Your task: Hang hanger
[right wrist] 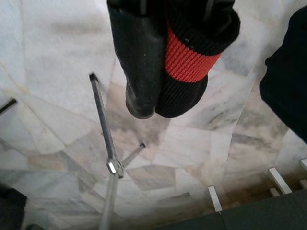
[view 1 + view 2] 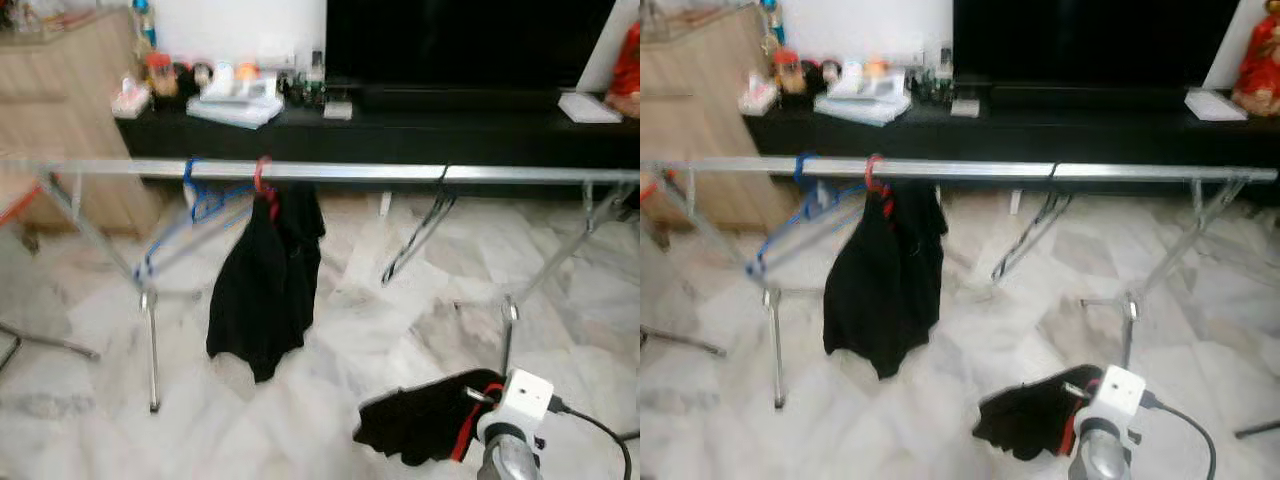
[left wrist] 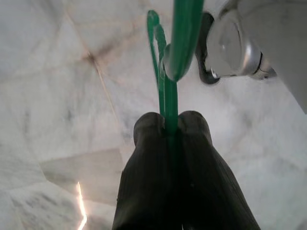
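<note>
Marble floor [image 2: 400,330], rail [image 2: 400,173] ahead above both arms. Left gripper [image 3: 170,129] clamped on green hanger [image 3: 168,96], shank along fingers; right gripper [image 1: 163,103] pinching black-red garment [image 2: 430,415].

Living room with a pale marble floor [image 2: 380,330] and a low black media bench.
A black TV screen [image 2: 470,40] stands on the long black bench [image 2: 400,135] against a white wall [image 2: 240,30]; small bottles and papers [image 2: 235,100] clutter its top, a light wooden cabinet [image 2: 70,110] stands at the left, and soft, even light fills the room.
</note>
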### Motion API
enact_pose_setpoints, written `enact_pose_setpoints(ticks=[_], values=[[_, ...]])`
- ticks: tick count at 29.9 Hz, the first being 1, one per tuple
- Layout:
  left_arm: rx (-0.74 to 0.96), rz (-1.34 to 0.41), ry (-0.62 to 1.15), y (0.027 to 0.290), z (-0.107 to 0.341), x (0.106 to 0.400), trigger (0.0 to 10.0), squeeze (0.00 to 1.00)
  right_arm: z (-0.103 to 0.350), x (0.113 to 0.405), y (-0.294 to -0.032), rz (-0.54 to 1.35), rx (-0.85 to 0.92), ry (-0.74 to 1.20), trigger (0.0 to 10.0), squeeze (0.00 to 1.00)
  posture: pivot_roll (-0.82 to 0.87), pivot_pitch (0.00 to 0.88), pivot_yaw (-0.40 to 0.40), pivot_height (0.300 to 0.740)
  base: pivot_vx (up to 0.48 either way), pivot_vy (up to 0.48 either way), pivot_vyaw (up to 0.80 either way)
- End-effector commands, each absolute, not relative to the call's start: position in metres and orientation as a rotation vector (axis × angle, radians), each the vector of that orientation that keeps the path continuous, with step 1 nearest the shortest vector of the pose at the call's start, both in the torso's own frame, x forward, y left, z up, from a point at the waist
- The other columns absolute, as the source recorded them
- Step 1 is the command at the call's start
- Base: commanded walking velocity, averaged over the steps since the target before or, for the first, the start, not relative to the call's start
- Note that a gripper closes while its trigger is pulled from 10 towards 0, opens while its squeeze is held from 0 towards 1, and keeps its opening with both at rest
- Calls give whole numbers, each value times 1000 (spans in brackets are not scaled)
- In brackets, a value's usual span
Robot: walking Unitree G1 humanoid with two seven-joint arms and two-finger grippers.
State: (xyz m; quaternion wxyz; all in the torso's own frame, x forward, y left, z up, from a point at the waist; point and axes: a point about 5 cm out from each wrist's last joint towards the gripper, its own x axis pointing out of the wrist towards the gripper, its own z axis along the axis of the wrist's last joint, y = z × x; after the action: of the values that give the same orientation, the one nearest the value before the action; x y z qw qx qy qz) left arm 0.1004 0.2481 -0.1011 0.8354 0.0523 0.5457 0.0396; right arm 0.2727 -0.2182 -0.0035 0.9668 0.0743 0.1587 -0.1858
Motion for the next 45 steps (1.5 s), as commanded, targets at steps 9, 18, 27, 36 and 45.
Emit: enact_pose_setpoints(ticks=[9,18,27,36,45], values=[[108,78,1155,241,-103,102,10000,0,-2,273,-220,-385,154,310,10000,0,-49,111,-6,740,-296,0,0],[108,75,1152,238,-103,106,10000,0,-2,273,-220,-380,156,312,10000,0,-49,113,-6,740,-295,0,0],[106,63,1137,231,-103,112,10000,0,-2,274,-219,-378,155,309,10000,0,-49,113,-7,740,-295,0,0],[115,65,1143,232,-103,110,10000,0,-2,274,-219,-375,155,310,10000,0,-48,115,-7,740,-100,0,0],[120,68,1123,237,-99,119,10000,0,-1,275,-219,-373,154,308,10000,0,-49,112,-8,740,0,0,0]])
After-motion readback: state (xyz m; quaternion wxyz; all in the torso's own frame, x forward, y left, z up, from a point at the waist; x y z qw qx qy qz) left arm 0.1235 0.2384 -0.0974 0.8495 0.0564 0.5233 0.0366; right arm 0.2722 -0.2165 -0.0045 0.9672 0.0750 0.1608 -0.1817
